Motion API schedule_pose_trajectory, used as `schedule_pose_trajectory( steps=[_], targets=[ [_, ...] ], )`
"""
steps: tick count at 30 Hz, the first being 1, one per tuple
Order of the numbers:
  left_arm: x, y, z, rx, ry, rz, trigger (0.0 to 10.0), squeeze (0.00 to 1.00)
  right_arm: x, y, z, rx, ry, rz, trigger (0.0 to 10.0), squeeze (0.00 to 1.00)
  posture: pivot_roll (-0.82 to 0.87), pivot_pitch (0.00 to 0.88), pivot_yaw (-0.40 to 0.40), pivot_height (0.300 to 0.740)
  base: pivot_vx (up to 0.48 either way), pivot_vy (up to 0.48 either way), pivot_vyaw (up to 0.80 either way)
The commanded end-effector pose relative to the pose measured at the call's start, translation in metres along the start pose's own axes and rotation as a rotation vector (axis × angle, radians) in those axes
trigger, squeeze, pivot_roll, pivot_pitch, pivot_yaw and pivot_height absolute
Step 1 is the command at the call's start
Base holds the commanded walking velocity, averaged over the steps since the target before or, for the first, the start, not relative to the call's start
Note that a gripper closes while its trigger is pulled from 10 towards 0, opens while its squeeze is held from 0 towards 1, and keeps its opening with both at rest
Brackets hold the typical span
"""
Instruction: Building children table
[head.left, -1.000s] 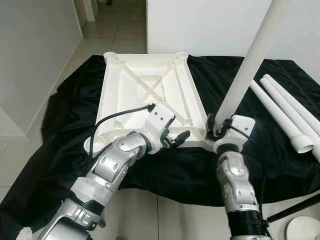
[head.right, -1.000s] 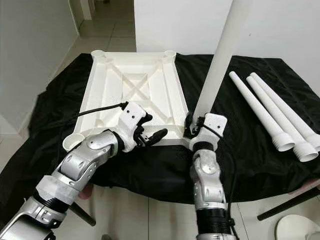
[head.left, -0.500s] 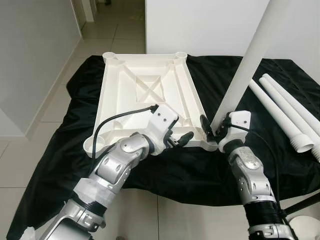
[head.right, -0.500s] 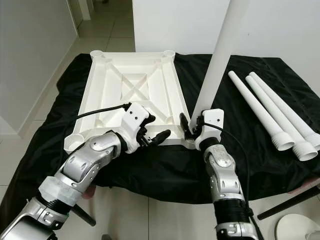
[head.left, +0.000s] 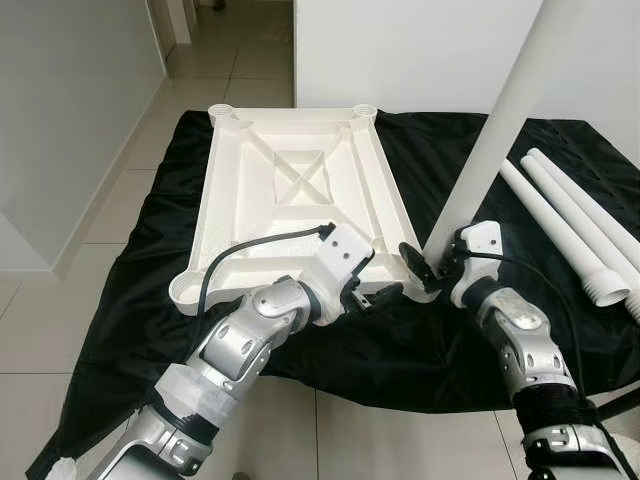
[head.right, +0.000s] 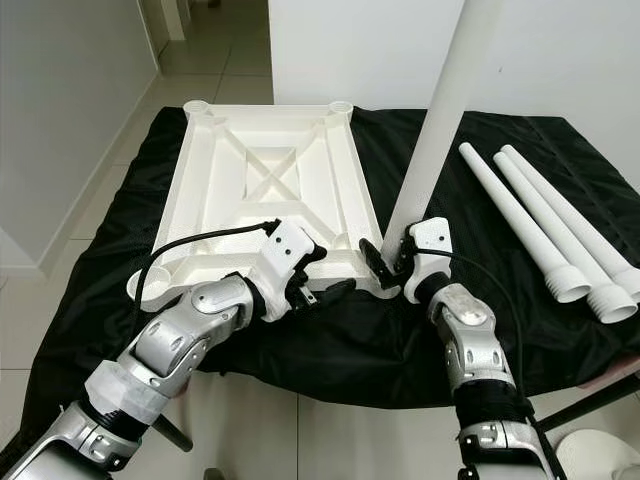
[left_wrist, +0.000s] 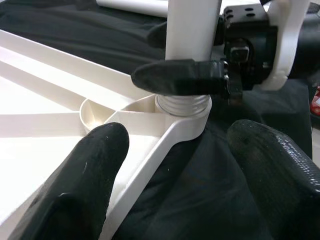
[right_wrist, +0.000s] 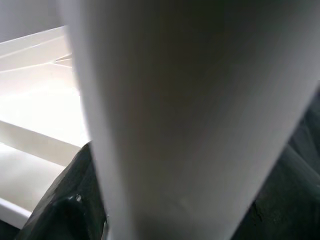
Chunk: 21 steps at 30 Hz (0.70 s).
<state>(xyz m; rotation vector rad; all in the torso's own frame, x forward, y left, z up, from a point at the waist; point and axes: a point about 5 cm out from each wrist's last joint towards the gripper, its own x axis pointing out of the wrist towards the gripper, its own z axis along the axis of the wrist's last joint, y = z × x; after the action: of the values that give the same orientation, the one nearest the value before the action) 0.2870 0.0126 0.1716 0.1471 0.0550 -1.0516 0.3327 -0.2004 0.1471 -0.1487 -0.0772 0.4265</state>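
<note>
Left wrist view: right gripper (left_wrist: 192, 55) around upright table leg (left_wrist: 192, 45).

Left hand (head.left: 388, 293) slid along the tabletop (head.left: 300, 190) edge toward the leg (head.left: 490, 140) socket — right forearm seemingly swung outward

Black cloth (head.left: 120, 270) spread underneath, pale tiled floor (head.left: 60, 330), white wall (head.left: 400, 50) behind

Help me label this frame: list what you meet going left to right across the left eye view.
Tabletop → left end effector → right end effector → upright leg → loose legs.
</note>
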Motion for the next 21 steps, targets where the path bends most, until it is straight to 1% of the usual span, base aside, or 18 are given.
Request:
schedule_pose_trajectory(
  steps=[1, 2, 4, 5, 10, 18, 19, 21],
  targets=[
    [-0.0002, -0.0099, -0.0018, -0.004, 0.011, -0.127, 10.0, 0.0, 0.0002, -0.0022, 0.001, -0.013, -0.002, 0.011, 9.8, 0.0, -0.03, 0.028, 0.023, 0.74, 0.0, 0.0, 0.0],
    [-0.0001, -0.0098, -0.0018, -0.004, 0.012, -0.126, 10.0, 0.0, 0.0002, -0.0027, 0.0008, -0.019, 0.001, 0.015, 7.8, 0.0, -0.03, 0.028, 0.023, 0.74, 0.0, 0.0, 0.0],
    [-0.0001, -0.0099, -0.0019, -0.004, 0.014, -0.125, 10.0, 0.0, 0.0006, -0.0042, 0.0001, -0.026, 0.004, 0.026, 7.8, 0.0, -0.03, 0.027, 0.023, 0.74, 0.0, 0.0, 0.0],
    [0.0003, -0.009, -0.0018, -0.003, 0.015, -0.12, 10.0, 0.0, 0.0004, -0.0055, -0.0008, -0.027, 0.005, 0.025, 0.0, 0.0, -0.03, 0.025, 0.021, 0.74, 0.0, 0.0, 0.0],
    [0.0016, -0.007, -0.0004, -0.002, 0.011, -0.106, 10.0, 0.0, -0.0002, -0.0081, -0.0035, -0.034, 0.01, 0.02, 0.0, 0.0, -0.03, 0.024, 0.021, 0.74, 0.0, 0.0, 0.0],
    [0.0021, -0.0101, 0.0003, -0.008, 0.007, -0.111, 10.0, 0.0, -0.0021, -0.007, -0.0074, -0.006, 0.009, 0.018, 0.0, 0.0, -0.03, 0.027, 0.024, 0.74, 0.0, 0.0, 0.0],
    [0.0019, -0.0104, 0.0004, -0.008, 0.006, -0.112, 10.0, 0.0, -0.0023, -0.0067, -0.0076, 0.009, 0.007, 0.01, 10.0, 0.0, -0.03, 0.027, 0.024, 0.74, 0.0, 0.0, 0.0],
    [0.0019, -0.0104, 0.0004, -0.008, 0.006, -0.112, 10.0, 0.0, -0.0023, -0.0067, -0.0076, 0.009, 0.007, 0.01, 10.0, 0.0, -0.03, 0.027, 0.024, 0.74, 0.0, 0.0, 0.0]
  ],
)
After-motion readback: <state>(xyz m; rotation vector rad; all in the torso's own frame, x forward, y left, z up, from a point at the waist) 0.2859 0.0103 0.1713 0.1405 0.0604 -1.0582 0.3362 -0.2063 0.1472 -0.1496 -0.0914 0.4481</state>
